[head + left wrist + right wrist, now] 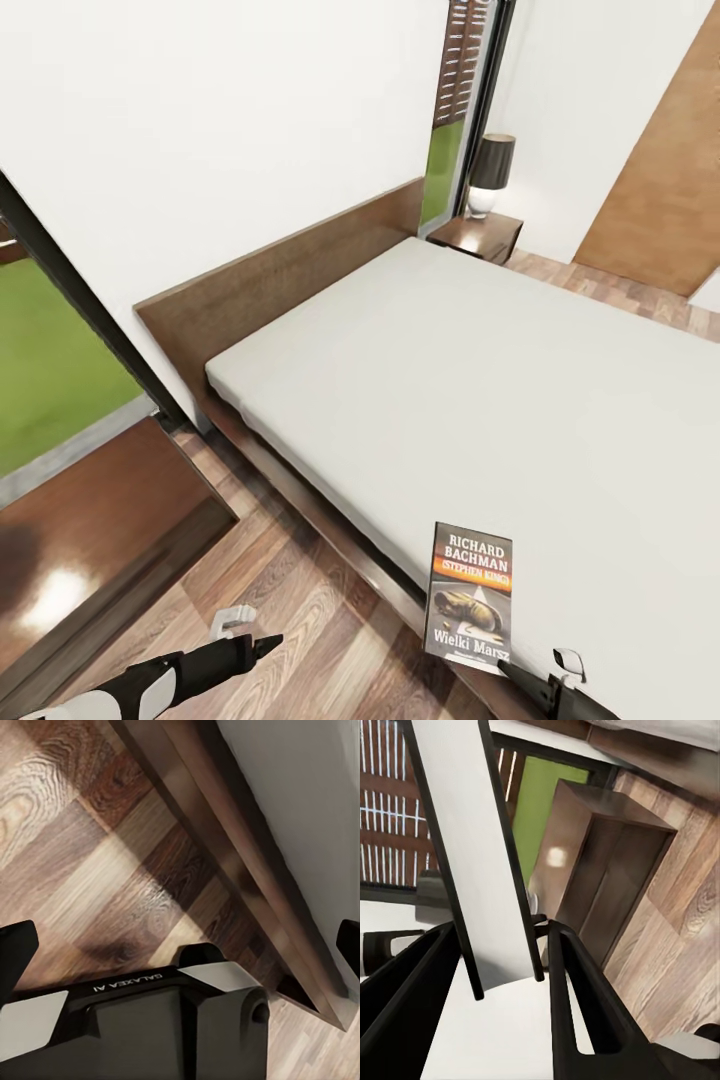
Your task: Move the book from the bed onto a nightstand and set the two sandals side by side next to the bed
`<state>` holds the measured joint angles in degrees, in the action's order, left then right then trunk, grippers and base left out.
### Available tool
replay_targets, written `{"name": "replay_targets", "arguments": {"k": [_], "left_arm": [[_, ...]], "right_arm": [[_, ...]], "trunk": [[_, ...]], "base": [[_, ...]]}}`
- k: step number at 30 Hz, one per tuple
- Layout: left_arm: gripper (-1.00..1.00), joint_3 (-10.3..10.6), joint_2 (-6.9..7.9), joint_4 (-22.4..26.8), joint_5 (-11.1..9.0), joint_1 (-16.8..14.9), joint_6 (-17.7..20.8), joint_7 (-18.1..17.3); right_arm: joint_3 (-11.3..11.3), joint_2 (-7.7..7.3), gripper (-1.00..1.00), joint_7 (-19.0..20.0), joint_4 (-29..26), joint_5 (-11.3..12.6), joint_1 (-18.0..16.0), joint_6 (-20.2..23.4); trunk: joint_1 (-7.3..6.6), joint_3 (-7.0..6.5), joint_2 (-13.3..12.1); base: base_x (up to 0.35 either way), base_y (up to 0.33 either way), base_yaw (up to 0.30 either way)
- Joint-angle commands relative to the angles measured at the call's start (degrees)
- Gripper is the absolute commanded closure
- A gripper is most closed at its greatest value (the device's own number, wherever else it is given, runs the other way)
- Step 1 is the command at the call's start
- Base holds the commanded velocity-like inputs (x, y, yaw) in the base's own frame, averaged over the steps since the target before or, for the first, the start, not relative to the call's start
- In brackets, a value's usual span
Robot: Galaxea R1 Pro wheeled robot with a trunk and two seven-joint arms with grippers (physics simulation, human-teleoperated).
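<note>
While the right gripper holds it above the bed point(480, 380), the book point(470, 598) shows an orange band.

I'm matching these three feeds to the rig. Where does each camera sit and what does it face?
Head: high, looking down over the bed, book and both arms.
Left wrist: on left arm, facing plank floor and bed frame; fingers spread.
Right wrist: on right arm, fingers either side of the book's edge.
Shared: book, nightstand.
</note>
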<state>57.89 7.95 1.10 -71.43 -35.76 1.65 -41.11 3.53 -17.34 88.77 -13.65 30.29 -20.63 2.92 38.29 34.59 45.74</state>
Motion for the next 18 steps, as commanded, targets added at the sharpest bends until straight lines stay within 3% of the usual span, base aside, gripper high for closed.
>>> {"name": "replay_targets", "arguments": {"k": [1, 18], "left_arm": [[-1.00, 0.5, 0.04, 0.0, -0.6, 0.0, 0.2, -0.2], [-1.00, 0.5, -0.03, 0.0, -0.5, 0.8, 0.1, 0.2]], "right_arm": [[0.2, 0.01, 1.00, 0.1, 0.1, -0.1, 0.0, 0.1], [0.3, 0.02, 1.00, -0.2, 1.3, -0.1, 0.0, -0.1]], "trunk": [[0.01, -0.05, 0.0], [0.01, -1.64, 0.0]], "base": [[0.000, 0.000, 0.000], [0.000, 0.000, 0.000]]}}
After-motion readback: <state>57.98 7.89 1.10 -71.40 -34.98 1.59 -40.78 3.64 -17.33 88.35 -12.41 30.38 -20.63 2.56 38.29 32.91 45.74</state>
